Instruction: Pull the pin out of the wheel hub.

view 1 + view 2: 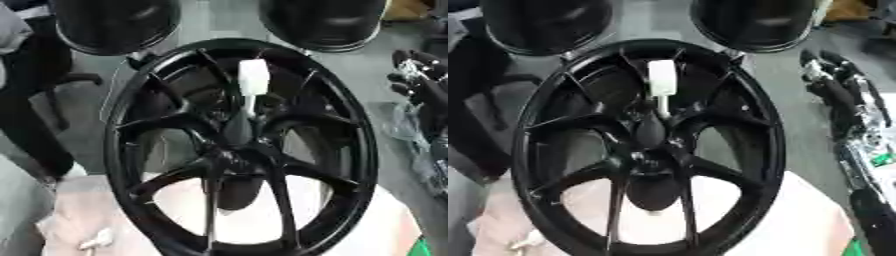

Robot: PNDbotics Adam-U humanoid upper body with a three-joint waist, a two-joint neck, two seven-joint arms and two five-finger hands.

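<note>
Nearest, a pale pinkish cloth [96, 210] lay rumpled under the wheel's lower rim, soft and matte, covering whatever surface carried it; a small whitish scrap [94, 240] sat on it near the lower left. A sliver of green [423, 248] showed at the lower right corner.

On the cloth stood the wheel [241, 150], glossy black, a broad round rim with slim curved spokes running in to a central hub [229, 159]. Through the gaps between the lower spokes the cloth showed.

The pin [253, 82] rose from the hub region toward the upper rim: a white, blocky, rounded head on a thin pale shaft, its lower end lost among the dark spokes above the hub.

At the right edge, apart from the wheel, the right hand [418, 75] hung black and jointed, fingers loosely curled and holding nothing. The left hand did not show.

Beyond lay a grey floor, with two dark round shapes [750, 22] past the upper rim and a black chair [52, 90] at the left.
</note>
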